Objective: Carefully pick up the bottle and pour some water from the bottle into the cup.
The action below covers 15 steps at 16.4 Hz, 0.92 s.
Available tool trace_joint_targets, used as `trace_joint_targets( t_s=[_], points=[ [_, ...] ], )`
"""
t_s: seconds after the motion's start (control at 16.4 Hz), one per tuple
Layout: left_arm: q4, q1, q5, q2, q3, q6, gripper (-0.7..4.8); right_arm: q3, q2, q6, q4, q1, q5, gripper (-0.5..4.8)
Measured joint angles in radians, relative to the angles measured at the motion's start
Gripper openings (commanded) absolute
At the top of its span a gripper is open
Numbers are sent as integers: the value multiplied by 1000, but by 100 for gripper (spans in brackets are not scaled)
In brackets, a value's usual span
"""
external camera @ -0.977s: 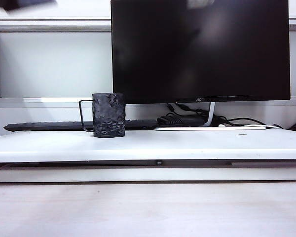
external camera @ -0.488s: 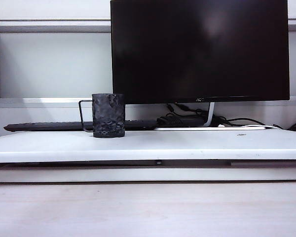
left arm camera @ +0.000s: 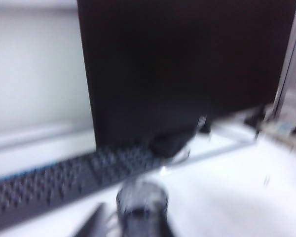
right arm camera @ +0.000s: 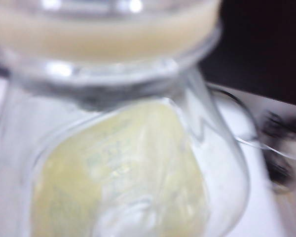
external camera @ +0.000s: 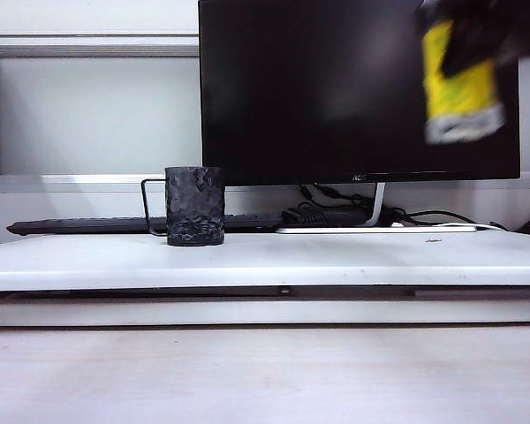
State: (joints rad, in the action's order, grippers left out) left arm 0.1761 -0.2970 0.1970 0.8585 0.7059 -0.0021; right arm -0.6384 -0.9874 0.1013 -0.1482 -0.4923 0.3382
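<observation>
The small clear plastic bottle with a yellow label [external camera: 460, 81] hung blurred high at the right, pinched by my right end effector [external camera: 477, 35]. The dimpled black cup [external camera: 194, 206] stood on the white surface [external camera: 336, 261] left of it, well apart. My left end effector [left arm camera: 130, 229] was above the cup; it was at least partly open, holding nothing; I cannot tell whether it was moving.

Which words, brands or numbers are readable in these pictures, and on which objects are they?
Monitor: small logo on its lower bezel, too small to read.
Bottle: yellow label, print blurred, unreadable in the exterior and right wrist views.
Cup: no text.
Keyboard: keys blurred, unreadable.
</observation>
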Motion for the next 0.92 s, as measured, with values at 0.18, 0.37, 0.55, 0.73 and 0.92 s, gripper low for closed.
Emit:
trace_joint_targets(
  t_s=[0.18,0.37,0.55,0.73,0.92],
  points=[
    [-6,0,0,68,0,32,42,18,-178,0,-148,45,-18,102],
    [-2,0,-42,184,0,55,-6,18,-397,0,-401,115,-91,102],
    [59,0,-44,246,-1,54,-6,2,-481,-1,-508,175,-134,102],
    [89,0,-45,249,0,54,-6,-16,-565,-15,-508,220,-154,102],
    [58,0,-45,249,0,54,-6,-21,-610,-38,-541,224,-159,102]
  ],
)
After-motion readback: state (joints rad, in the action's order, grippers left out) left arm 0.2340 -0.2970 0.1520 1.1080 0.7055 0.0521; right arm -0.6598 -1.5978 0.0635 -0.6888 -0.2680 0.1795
